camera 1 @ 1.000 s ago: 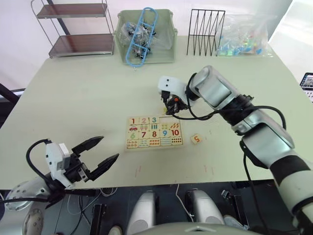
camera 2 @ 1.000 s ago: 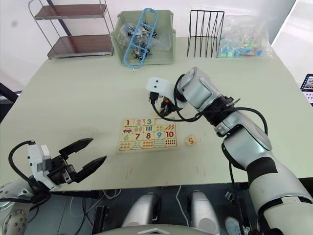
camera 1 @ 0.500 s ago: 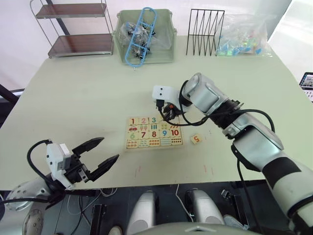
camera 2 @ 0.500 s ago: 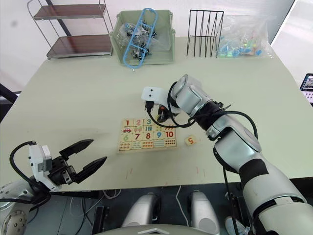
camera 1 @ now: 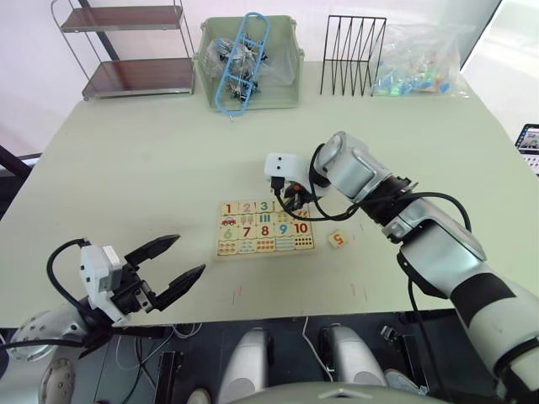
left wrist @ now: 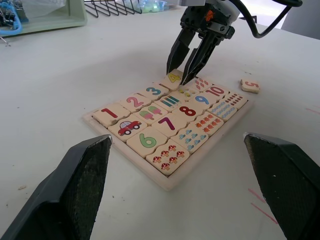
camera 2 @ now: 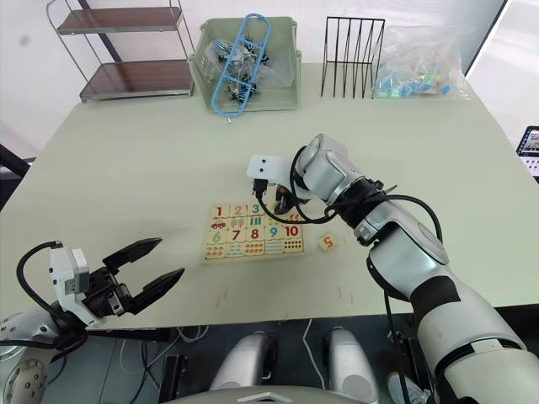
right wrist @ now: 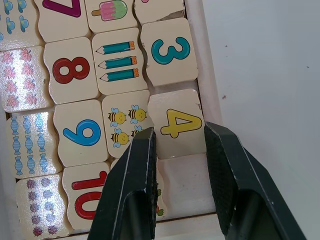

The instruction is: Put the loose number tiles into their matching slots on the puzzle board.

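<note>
The puzzle board (camera 1: 266, 252) lies flat at mid-table, with 1, 2 and 3 seated in its top row. My right gripper (right wrist: 177, 135) hangs over the board's far right corner, shut on the yellow 4 tile (right wrist: 176, 123). That tile sits tilted over the slot beside the 3 (right wrist: 170, 51). The last recess (right wrist: 184, 184) of the row lies bare under the fingers. A loose orange 5 tile (camera 1: 338, 239) rests on the table just right of the board. My left gripper (camera 1: 173, 265) is open near the front edge, left of the board, holding nothing.
Along the table's far side stand a metal shelf (camera 1: 126, 50), a green bin (camera 1: 250, 63) with a blue frame sticking out, a black wire rack (camera 1: 354, 55) and a clear bag of coloured pieces (camera 1: 417, 59). The table's front edge runs close behind my left gripper.
My right gripper has come down from behind the board onto its top row, bringing the 4 tile beside the 3. The left gripper and the 5 tile have not moved.
</note>
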### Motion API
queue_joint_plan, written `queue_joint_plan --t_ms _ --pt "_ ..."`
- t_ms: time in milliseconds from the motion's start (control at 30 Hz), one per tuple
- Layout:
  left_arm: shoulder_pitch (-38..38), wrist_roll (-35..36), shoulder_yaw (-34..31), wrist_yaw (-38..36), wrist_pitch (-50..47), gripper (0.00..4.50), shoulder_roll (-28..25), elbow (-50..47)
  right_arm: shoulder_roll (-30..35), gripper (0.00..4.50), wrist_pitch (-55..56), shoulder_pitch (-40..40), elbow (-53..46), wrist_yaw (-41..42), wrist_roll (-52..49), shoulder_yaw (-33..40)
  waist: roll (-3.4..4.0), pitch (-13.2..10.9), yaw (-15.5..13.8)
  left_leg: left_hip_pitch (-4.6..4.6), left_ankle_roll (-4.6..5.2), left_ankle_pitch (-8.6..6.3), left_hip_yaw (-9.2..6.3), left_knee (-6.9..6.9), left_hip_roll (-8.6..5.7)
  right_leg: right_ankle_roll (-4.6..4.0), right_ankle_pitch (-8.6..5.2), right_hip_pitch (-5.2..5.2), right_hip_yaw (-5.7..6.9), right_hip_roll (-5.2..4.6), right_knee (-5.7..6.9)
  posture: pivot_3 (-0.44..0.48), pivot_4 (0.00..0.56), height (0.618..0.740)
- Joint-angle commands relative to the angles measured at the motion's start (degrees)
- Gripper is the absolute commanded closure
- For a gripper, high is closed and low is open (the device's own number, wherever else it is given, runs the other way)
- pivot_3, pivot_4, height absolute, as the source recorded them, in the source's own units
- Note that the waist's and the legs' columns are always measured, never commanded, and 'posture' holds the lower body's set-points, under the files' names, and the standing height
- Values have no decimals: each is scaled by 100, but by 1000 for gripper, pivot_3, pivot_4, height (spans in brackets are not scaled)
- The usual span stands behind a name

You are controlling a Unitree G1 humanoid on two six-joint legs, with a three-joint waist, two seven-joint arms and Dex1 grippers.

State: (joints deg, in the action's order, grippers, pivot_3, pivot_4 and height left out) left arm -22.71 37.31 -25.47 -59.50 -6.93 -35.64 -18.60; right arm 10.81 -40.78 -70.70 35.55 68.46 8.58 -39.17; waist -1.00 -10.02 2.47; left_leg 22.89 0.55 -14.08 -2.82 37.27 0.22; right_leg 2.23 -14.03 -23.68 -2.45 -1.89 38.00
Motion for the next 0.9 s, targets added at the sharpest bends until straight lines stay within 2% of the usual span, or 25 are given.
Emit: queue_joint_plan --t_ms 33,800,900 --pt "-19 60 -126 -15 38 0 -45 -168 -35 3668 84 -43 -24 0 42 151 0 0 0 0 0 0 0 0 0 0 0 0 0 0 0 0 150 739" --pt "45 33 -50 40 25 0 -16 -166 -150 3668 306 -3 256 27 144 262 1 0 1 0 0 0 0 -3 0 -1 0 0 0 -1 -1 0 150 739" --pt "77 27 -29 53 16 0 -21 -157 -128 2221 360 22 242 79 174 252 1 -1 1 0 0 0 0 -3 0 -1 0 0 0 0 -1 0 150 739"
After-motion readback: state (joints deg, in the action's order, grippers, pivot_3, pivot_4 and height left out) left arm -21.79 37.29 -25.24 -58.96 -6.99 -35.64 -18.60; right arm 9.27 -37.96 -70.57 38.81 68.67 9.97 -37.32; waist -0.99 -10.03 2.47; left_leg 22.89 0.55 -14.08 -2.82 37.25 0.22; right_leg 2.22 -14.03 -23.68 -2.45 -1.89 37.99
